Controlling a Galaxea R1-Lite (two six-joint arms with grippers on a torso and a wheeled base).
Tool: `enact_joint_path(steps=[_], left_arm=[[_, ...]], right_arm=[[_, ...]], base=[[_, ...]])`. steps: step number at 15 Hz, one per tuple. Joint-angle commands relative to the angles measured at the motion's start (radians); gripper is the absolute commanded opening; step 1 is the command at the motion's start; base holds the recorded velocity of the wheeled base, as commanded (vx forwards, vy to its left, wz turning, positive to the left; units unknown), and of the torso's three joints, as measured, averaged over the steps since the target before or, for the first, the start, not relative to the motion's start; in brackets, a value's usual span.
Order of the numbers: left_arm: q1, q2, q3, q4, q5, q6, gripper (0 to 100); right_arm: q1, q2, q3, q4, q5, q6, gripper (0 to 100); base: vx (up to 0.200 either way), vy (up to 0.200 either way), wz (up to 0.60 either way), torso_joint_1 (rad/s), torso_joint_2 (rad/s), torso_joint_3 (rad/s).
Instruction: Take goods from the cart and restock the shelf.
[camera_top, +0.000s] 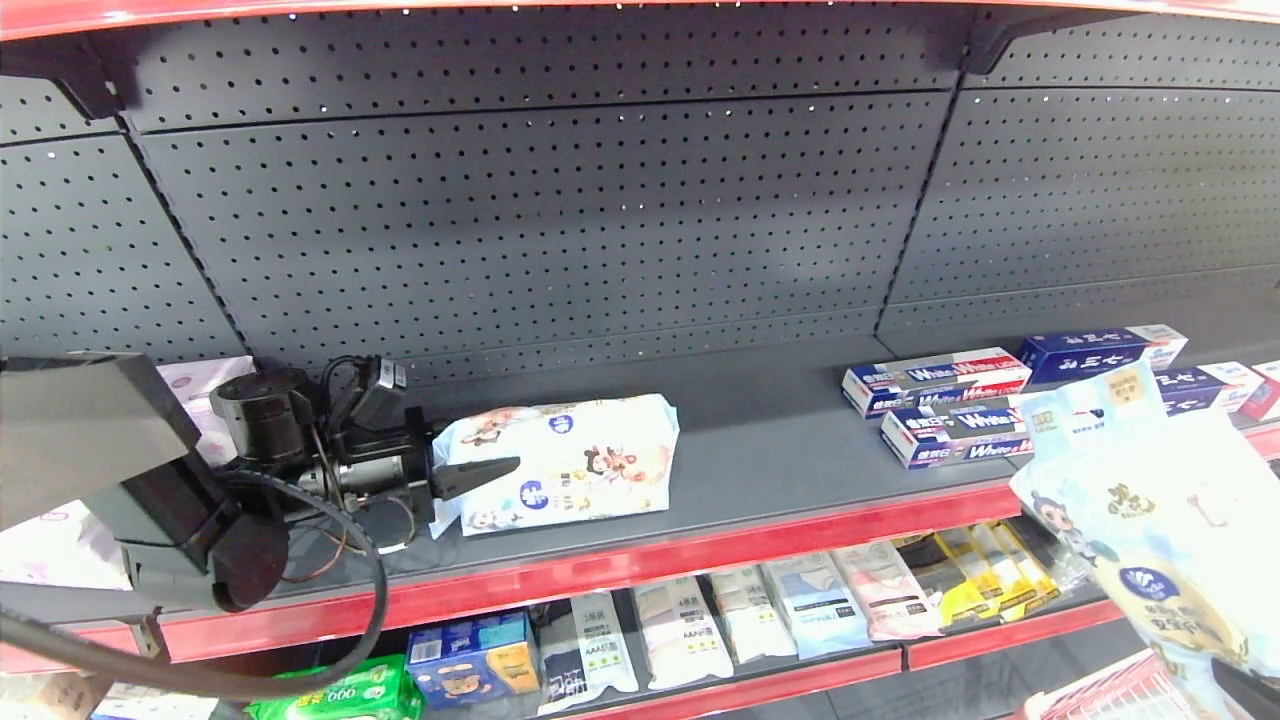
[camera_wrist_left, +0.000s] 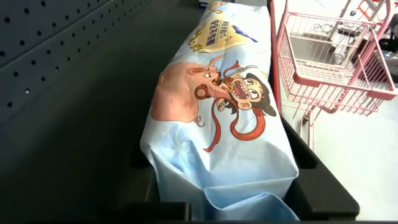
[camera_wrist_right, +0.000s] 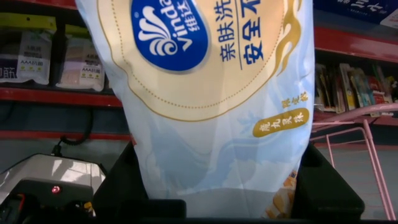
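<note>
The left gripper (camera_top: 490, 472) shows one dark finger across the left pack (camera_top: 570, 460) in the head view, and the pack hides the other. From the left wrist, both fingers press the pack's sides, clamped on its near end. The right gripper (camera_wrist_right: 227, 186) is mostly cut off in the head view. From its own wrist, its fingers flank the right pack's (camera_top: 1160, 510) lower end and grip it. That end runs out of the picture.

The left pack lies flat on the shelf (camera_top: 780, 440), left of its middle, with its long axis along the shelf's front edge. The right pack is held in the air before the shelf's right end, above the pink cart (camera_top: 1120, 695). Its long axis is near upright, with the top leaning toward the shelf and covering part of the toothpaste boxes (camera_top: 940, 382) there.
</note>
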Motion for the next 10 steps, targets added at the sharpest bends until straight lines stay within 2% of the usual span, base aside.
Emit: enact_joint_path(steps=[1, 5, 10], left_arm=[[0.002, 0.001, 0.036, -0.017, 0.001, 0.001, 0], [0.012, 0.002, 0.099, -0.056, 0.004, 0.003, 0], [0.019, 0.021, 0.096, -0.071, 0.012, 0.004, 0]], right_arm=[[0.000, -0.002, -0.001, 0.000, 0.001, -0.001, 0], [0.000, 0.000, -0.001, 0.000, 0.001, -0.001, 0], [0.000, 0.001, 0.002, -0.001, -0.002, -0.001, 0]], base=[[0.000, 0.000, 0.00, 0.000, 0.00, 0.000], [0.000, 0.000, 0.00, 0.000, 0.00, 0.000], [0.000, 0.000, 0.00, 0.000, 0.00, 0.000]])
